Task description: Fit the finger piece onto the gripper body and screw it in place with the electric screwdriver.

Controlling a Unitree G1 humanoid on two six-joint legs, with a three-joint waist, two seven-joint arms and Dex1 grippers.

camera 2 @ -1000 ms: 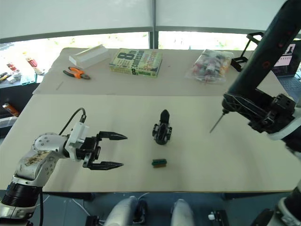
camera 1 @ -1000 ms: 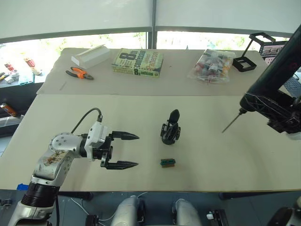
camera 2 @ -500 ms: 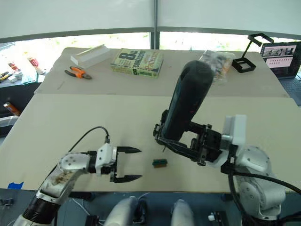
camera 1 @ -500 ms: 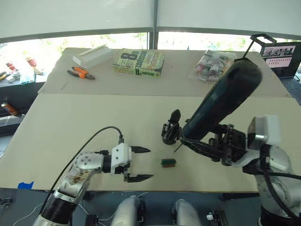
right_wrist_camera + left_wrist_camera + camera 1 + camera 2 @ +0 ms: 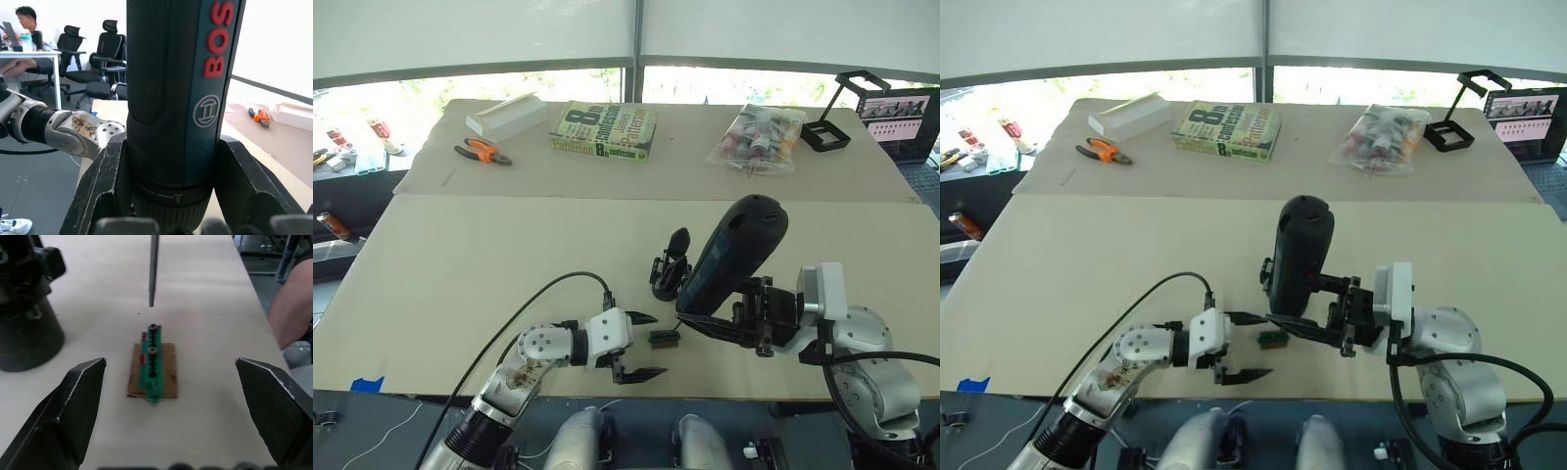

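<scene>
The right tool (image 5: 759, 323) is clamped around the electric screwdriver (image 5: 729, 253), both black fingers pressed against the barrel's lower end, so the driver leans with its thick body rising up and away and its thin metal bit aimed down at the worktop (image 5: 460, 255). The bit's tip hangs just above the far end of a small green block (image 5: 152, 360) that sits on a brown pad and carries two small screws in its top — a placing that reads as a stop to pick up a screw before any fastening. The left tool (image 5: 634, 345) lies low over the worktop with its fingers spread wide and nothing between them, one on each side of the green block and well clear of it, probably ready to steady the block while the bit comes down. The gripper body (image 5: 670, 268) stands upright just beyond the block, its one pointed finger up, untouched by either tool. I cannot pick out the loose finger piece anywhere, so it looks already set on the gripper body, waiting to be screwed. At the worktop's far edge lie orange-handled pliers (image 5: 480, 152), a book (image 5: 602, 130) and a clear bag (image 5: 759, 139) — all out of the way.
</scene>
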